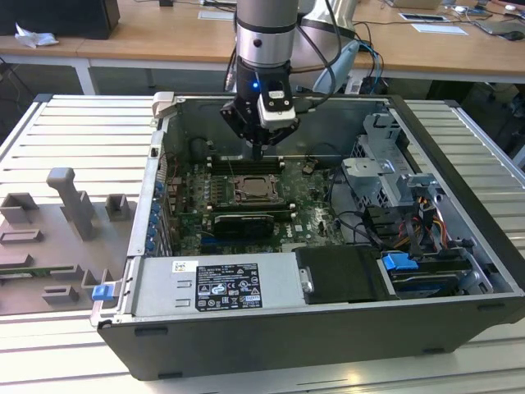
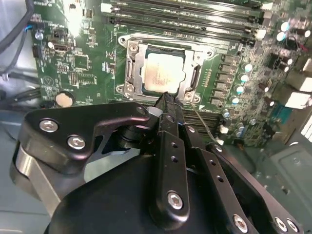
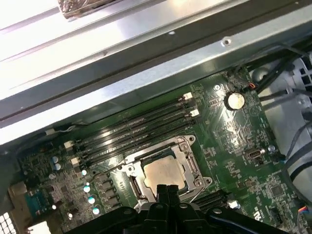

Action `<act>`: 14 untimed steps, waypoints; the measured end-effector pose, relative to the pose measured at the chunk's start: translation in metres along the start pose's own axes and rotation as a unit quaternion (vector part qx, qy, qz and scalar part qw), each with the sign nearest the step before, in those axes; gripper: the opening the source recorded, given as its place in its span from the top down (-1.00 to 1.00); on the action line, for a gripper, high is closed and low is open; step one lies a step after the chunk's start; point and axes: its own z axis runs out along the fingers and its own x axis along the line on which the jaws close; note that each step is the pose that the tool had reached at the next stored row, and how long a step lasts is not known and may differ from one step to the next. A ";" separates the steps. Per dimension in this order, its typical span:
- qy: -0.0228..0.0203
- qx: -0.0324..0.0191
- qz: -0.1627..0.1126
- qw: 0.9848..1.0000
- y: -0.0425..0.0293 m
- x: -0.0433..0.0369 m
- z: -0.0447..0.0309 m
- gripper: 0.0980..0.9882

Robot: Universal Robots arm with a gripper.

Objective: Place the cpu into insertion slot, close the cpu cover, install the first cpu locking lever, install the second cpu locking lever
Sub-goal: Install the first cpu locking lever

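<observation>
The cpu (image 2: 165, 73) lies under the closed cpu cover (image 2: 132, 73). The gripper (image 2: 165, 99), jaws closed and seemingly empty, hovers by a thin locking lever (image 2: 201, 119), which needs careful pressing.

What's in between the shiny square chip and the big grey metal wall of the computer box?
Long black memory slots lie side by side between the cpu and the case wall. That shows in the first wrist view.
</observation>
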 end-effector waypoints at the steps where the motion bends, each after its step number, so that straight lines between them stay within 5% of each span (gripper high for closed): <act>1: 0.000 0.000 -0.011 1.000 0.0000 0.0000 0.0000 0.98; 4: 0.000 0.000 -0.035 0.999 0.0000 0.0000 0.0000 0.98; 9: 0.001 -0.001 -0.097 0.995 0.0000 0.0000 0.0000 0.98; 11: 0.001 -0.001 -0.119 0.993 0.0000 0.0000 0.0000 0.98; 14: 0.001 -0.001 -0.162 0.987 0.0000 0.0000 0.0001 0.98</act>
